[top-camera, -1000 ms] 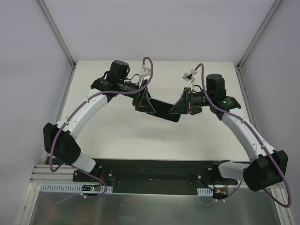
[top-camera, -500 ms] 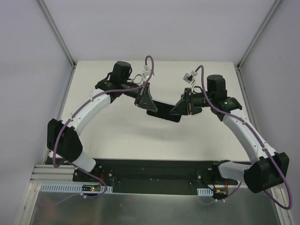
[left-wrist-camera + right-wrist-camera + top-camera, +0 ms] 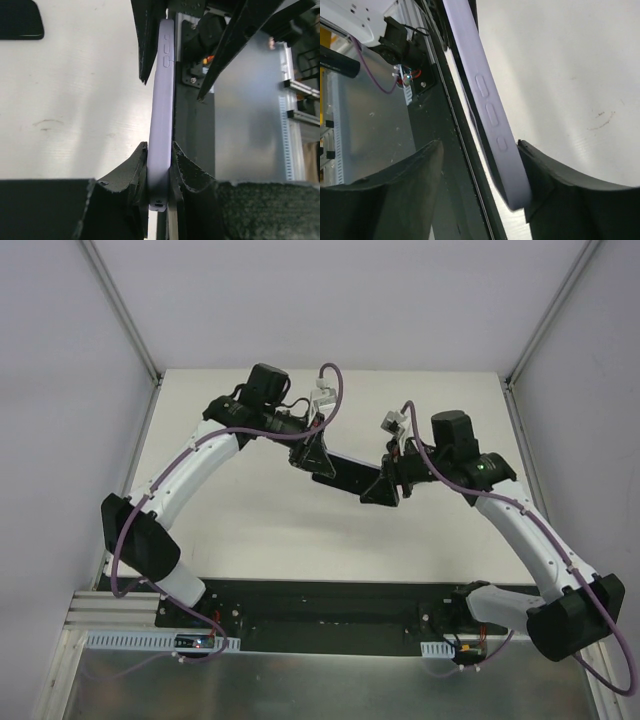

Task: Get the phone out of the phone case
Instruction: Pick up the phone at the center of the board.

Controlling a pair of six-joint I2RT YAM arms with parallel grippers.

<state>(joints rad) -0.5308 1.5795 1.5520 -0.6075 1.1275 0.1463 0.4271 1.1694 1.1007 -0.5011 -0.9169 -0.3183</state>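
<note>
The phone (image 3: 348, 474) shows its dark face from above and sits in a lavender phone case (image 3: 161, 100), held on edge above the table. My left gripper (image 3: 160, 162) is shut on one end of the case, both pads pressed to its flat sides; from above the left gripper (image 3: 312, 456) is at the phone's left end. My right gripper (image 3: 479, 147) is open around the other end of the case (image 3: 492, 115). The case's back leans on one finger (image 3: 540, 170), and a wide gap separates it from the other. From above the right gripper (image 3: 384, 489) is at the phone's right end.
The white table (image 3: 250, 530) lies below the phone. A black rounded slab (image 3: 17, 20) rests on the table in the left wrist view. The black base rail (image 3: 320, 615) and metal plate (image 3: 320, 685) run along the near edge. Frame posts stand at the far corners.
My left gripper closed on the case end. My right gripper opened its jaws and slid down-left along the phone. The phone tilted slightly.
</note>
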